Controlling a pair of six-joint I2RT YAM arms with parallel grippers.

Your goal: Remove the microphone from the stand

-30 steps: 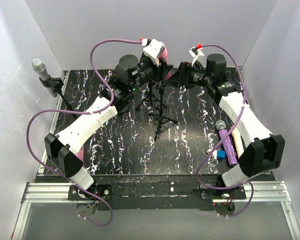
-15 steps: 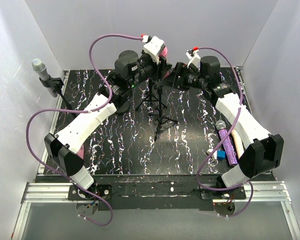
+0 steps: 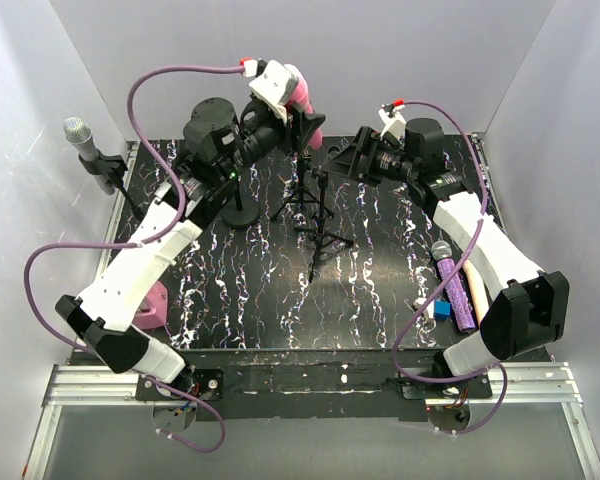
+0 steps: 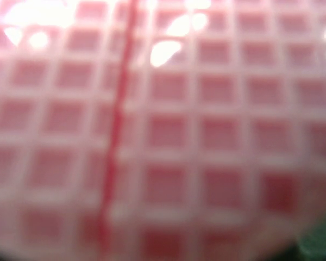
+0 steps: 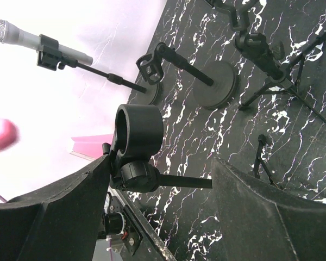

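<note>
Pink microphone tight in the left gripper high above the stand, right gripper wide-jawed near its clip.

Three in all — silver microphone, pink microphone, purple microphone — plus two arms and one blue block.

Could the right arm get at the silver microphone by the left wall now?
Probably not. The silver microphone stands at the opposite side, and the left arm and the tripod stand lie between it and the right arm.
</note>
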